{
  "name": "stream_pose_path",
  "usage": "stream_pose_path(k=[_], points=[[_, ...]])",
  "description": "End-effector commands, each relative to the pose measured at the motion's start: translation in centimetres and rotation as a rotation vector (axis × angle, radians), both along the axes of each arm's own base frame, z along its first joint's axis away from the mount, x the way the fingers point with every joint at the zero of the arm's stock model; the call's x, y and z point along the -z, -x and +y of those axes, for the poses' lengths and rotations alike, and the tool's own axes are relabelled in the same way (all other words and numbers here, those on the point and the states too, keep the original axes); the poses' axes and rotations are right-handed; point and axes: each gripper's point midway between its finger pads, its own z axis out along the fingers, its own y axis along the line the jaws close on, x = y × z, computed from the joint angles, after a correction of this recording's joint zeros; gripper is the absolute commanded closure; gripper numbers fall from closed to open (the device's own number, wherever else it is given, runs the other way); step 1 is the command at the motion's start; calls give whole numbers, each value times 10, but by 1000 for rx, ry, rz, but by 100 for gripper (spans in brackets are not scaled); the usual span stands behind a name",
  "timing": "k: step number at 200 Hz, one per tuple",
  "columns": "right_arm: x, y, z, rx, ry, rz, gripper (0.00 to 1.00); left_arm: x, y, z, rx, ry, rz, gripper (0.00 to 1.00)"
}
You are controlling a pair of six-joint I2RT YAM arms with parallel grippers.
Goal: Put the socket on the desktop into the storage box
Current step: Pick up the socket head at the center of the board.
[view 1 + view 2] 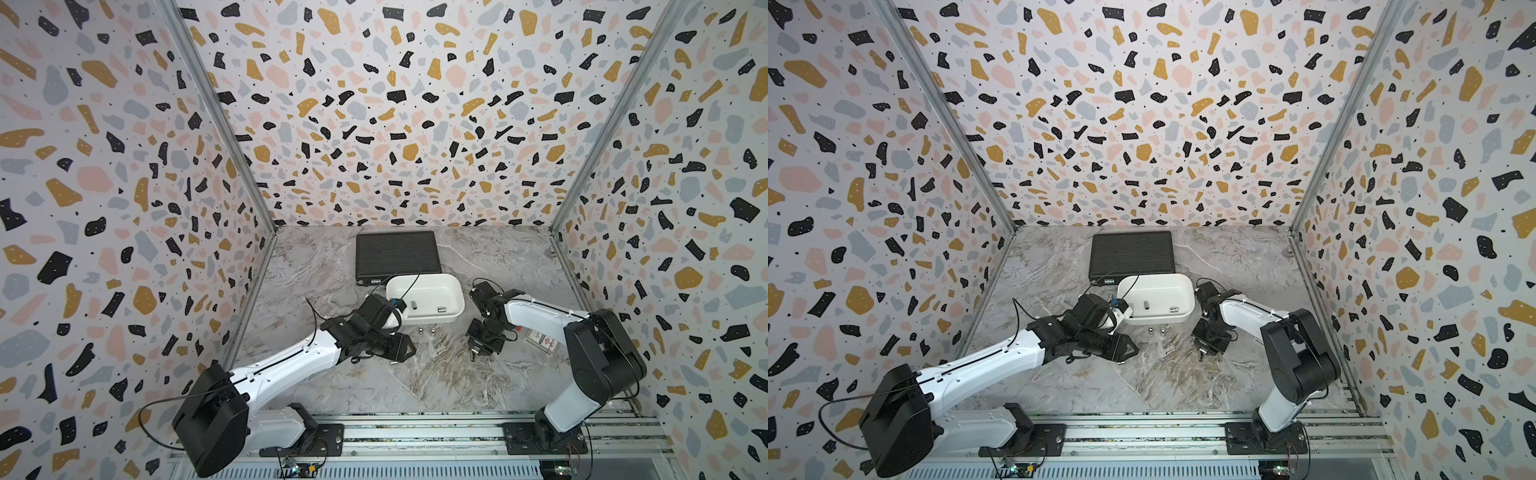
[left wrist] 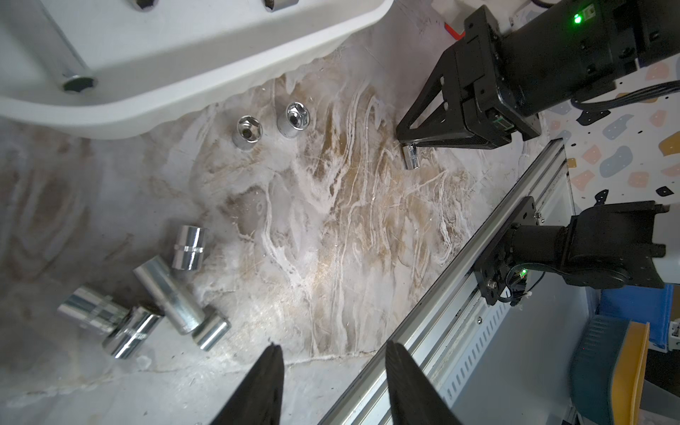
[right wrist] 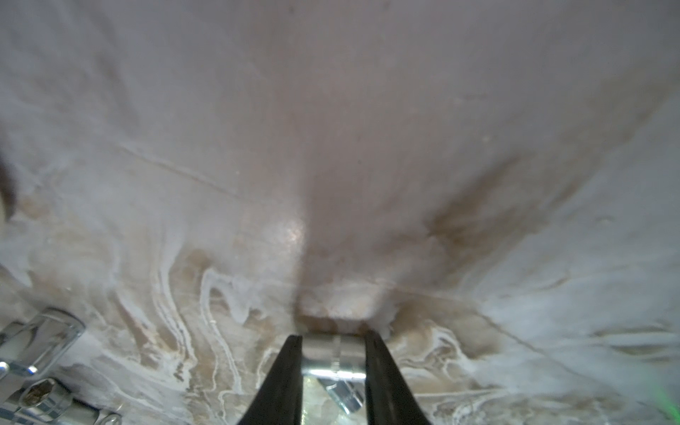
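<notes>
Marble desktop (image 1: 415,382): right pincer (image 3: 333,335) clamps socket (image 3: 333,355); left pincer (image 2: 333,346) parted, holding nothing.

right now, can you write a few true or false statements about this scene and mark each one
1. The storage box already holds sockets. True.
2. The left gripper grips a socket. False: its jaws stand apart, empty.
3. The right gripper has a small socket between its fingers. True.
4. Every socket is boxed. False: two upright sockets stand on the desktop beside the box.
5. The black case stands open. False: it lies closed behind the box.
</notes>
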Motion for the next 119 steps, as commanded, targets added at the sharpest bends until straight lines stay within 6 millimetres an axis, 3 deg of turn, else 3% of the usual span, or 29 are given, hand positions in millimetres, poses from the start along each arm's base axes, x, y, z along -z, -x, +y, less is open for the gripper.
stream_pose_path(k=[1,119], points=[[8,5,-2,-2,12,8,72,-6,-2,-2,0,23,-35,51],[-33,-20,-5,-40,40,-116,72,-16,-8,-5,-13,32,-54,51]])
